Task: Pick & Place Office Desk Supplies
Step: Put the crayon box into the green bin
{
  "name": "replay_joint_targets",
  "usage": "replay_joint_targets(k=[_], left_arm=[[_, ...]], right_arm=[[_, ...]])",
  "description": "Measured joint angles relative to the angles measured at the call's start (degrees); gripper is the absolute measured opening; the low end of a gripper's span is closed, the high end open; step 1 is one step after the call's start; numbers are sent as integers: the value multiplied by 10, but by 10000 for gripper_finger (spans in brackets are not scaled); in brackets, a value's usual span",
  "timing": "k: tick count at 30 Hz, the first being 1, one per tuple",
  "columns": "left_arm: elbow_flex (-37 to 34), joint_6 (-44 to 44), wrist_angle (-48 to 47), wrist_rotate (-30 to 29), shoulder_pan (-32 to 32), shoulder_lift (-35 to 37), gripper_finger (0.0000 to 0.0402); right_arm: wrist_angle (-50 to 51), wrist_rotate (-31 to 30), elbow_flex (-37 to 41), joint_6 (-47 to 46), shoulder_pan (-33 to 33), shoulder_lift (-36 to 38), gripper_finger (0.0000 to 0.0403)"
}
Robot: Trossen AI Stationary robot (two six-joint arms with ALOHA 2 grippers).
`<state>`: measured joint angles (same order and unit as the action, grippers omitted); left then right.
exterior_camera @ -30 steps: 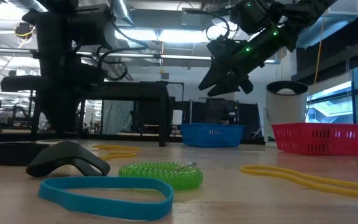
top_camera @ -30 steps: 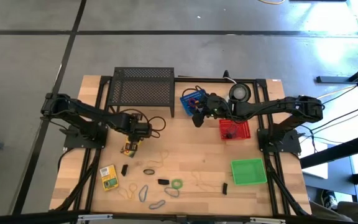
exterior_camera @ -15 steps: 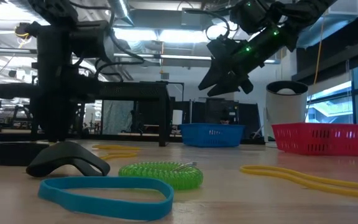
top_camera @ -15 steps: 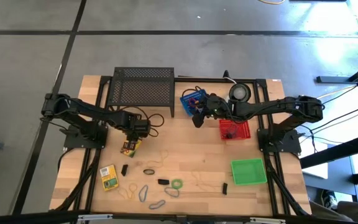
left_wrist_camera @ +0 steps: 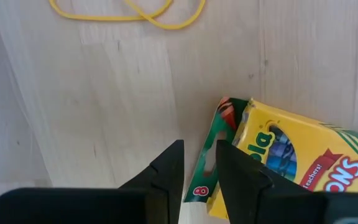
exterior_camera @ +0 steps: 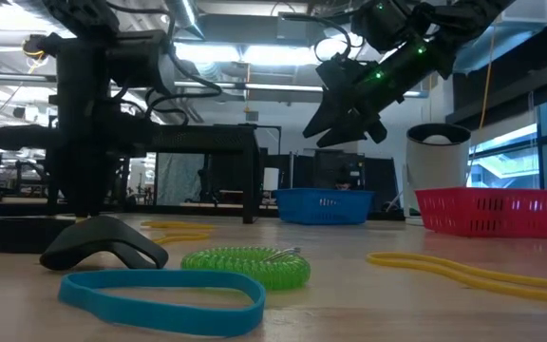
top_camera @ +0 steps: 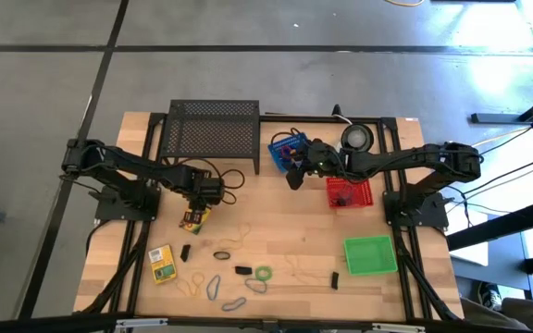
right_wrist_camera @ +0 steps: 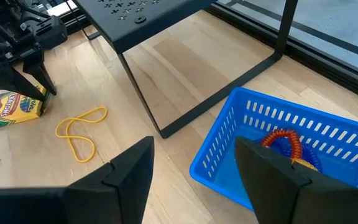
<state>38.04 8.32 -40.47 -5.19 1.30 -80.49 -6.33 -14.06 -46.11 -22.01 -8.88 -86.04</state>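
Note:
A yellow crayon box (left_wrist_camera: 291, 162) lies flat on the wooden table, left of centre (top_camera: 192, 220). My left gripper (left_wrist_camera: 201, 155) points down at the box's open end and is part open around its green flap. A second crayon box (top_camera: 161, 263) lies nearer the front left. Rubber bands (top_camera: 213, 287), a green coil (top_camera: 263, 274) and black clips (top_camera: 242, 270) are scattered along the near side. My right gripper (top_camera: 294, 176) hangs open in the air beside the blue basket (right_wrist_camera: 278, 155), touching nothing. My left gripper has the crayon box's green end flap (left_wrist_camera: 205, 177) between its two fingers. It comes from above, pointing down. One finger (left_wrist_camera: 241, 171) stands against the yellow end of the box. The box lies flat on the table.
A black mesh rack (top_camera: 214, 129) stands at the far left-centre, with the blue basket (top_camera: 287, 148) and a round disc (top_camera: 355, 138) beside it. A red basket (top_camera: 349, 193) and a green tray (top_camera: 370, 255) sit on the right. A yellow rubber band (left_wrist_camera: 129, 12) lies close to the box at my left gripper.

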Motion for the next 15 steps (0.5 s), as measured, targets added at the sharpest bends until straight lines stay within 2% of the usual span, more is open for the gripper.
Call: replay_joint_targets(k=[15], left_arm=[[3, 18, 7, 1, 0, -42, 80]], right_arm=[[0, 0, 0, 2, 0, 0, 223]])
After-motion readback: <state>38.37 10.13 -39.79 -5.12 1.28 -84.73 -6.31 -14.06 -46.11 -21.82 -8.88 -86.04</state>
